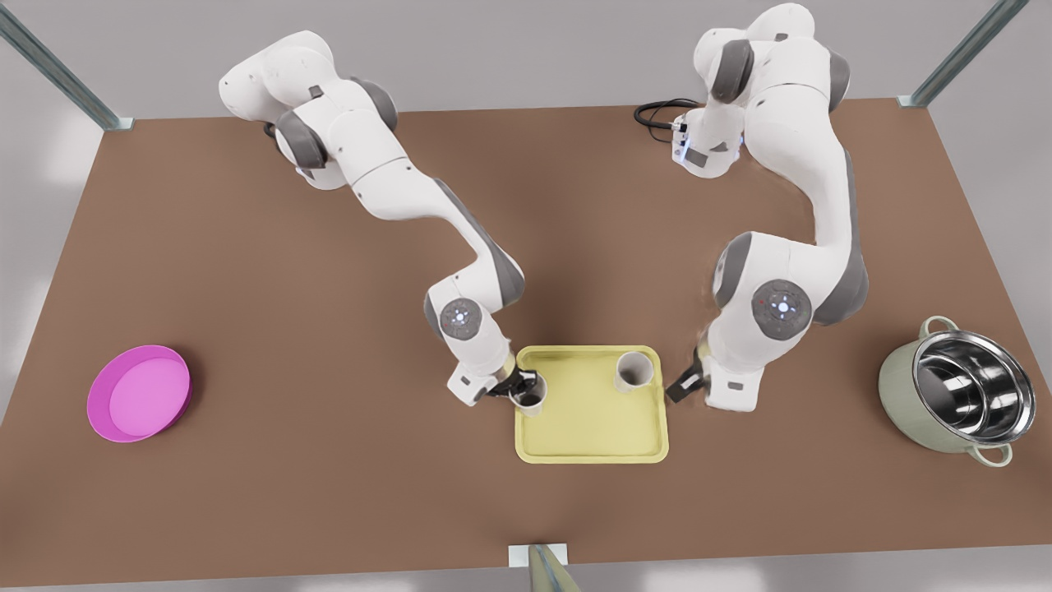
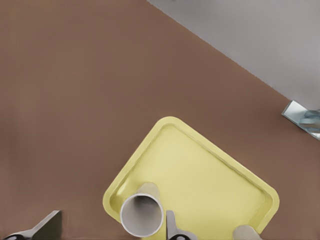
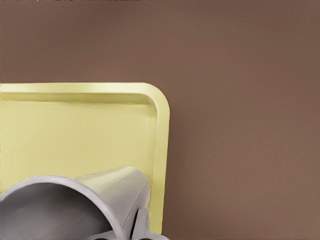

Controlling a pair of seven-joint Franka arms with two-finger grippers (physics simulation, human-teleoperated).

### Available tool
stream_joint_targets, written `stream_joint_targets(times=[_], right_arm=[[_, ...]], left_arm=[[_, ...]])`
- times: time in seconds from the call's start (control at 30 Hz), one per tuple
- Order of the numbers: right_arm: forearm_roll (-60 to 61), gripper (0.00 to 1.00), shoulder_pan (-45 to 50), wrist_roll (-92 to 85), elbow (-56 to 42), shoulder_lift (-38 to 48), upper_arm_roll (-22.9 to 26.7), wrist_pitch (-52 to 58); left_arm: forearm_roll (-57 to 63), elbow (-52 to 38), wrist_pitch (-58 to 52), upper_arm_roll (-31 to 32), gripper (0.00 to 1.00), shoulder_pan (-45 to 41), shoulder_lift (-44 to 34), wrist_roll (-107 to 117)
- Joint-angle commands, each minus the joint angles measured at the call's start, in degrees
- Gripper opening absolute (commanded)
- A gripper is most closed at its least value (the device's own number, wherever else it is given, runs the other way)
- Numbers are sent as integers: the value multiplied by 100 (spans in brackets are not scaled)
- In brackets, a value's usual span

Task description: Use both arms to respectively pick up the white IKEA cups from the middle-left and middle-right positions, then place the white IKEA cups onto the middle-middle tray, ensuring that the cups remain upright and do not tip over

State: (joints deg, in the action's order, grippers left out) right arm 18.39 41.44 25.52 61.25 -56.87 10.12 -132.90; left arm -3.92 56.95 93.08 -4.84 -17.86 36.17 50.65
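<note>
At the near edge of the brown table (image 1: 329, 493) sits a small metal bracket (image 1: 538, 555). Just beyond it lies the pale yellow tray (image 1: 592, 427), flat on the table at the middle.

One plain white cup (image 1: 528, 395) stands upright at the tray's rim on the front view's left, clasped by the right gripper (image 1: 511, 385). The right wrist view shows a finger (image 3: 142, 225) pressed against its wall. Whether its base rests on the tray I cannot tell.

The other white cup (image 1: 634, 370) stands upright inside the tray, near the far corner on the front view's right. The left gripper (image 1: 684, 383) hangs just beside the tray's edge there, fingers (image 2: 172, 227) spread wide and apart from that cup.

A magenta dish (image 1: 140, 393) lies far off on the front view's left, and a sage-green pot (image 1: 904, 395) on the right. At the far edge a black cable (image 1: 657, 111) loops beside one arm's base.
</note>
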Motion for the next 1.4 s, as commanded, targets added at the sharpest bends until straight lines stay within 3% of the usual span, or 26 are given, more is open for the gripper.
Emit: stream_joint_targets(times=[0.0,0.03,0.07,0.1,0.17,0.2,0.23,0.6,0.7,0.87,1.0,1.03,1.07,1.13,1.2,1.27,1.37], right_arm=[[-38,21,5,1755,-105,-70,-1,-16],[-38,21,58,1807,-114,-79,-10,-17],[-38,21,93,1842,-114,-79,-19,-52],[-38,21,110,1834,-114,-88,-27,-52],[-38,21,110,1825,-105,-114,-27,-60],[-38,35,110,1781,-105,-132,-36,-104],[-38,100,110,1790,-79,-132,-45,-166],[-46,100,154,1772,9,-35,-45,-113],[-20,100,137,1763,141,386,-63,300],[-29,100,-434,702,414,905,-19,2382],[-309,100,-2377,-3430,150,852,157,4545],[-1309,100,-2438,-3501,403,1614,104,4659],[-1576,100,-2658,-3431,1046,2583,61,4633],[-2182,100,-2983,-3422,1398,3559,-203,4659],[-2375,100,-3352,-3466,2030,4288,-642,4659],[-2393,100,-3467,-3475,2620,4886,-651,4554],[-2384,100,-3476,-3449,2602,4984,-651,4562]], left_arm=[[-82,-158,-2364,-17,100,528,-364,-2504],[233,-131,-2523,-8,100,986,-750,-4332],[1076,1104,-1981,1,100,1047,-1795,-6206],[1140,2373,-757,133,100,1047,-2667,-6305],[902,2154,-1082,133,100,1065,-2281,-6252],[911,2093,-1073,133,100,1065,-2237,-6261],[902,2075,-1021,141,100,1047,-2115,-6252],[463,2049,-695,159,100,1047,-1789,-6173],[480,2049,-853,326,100,1039,-1806,-5980],[480,2049,-844,343,100,1039,-1806,-5944],[480,2049,-836,344,100,1039,-1798,-5935],[480,2049,-836,344,100,1039,-1798,-5935],[480,2049,-836,344,100,1039,-1798,-5944],[498,2049,-836,344,100,1039,-1798,-5944],[507,2049,-827,344,100,1039,-1798,-5944],[515,2049,-809,335,100,1039,-1789,-5944],[515,2049,-800,335,100,1082,-1789,-5962]])
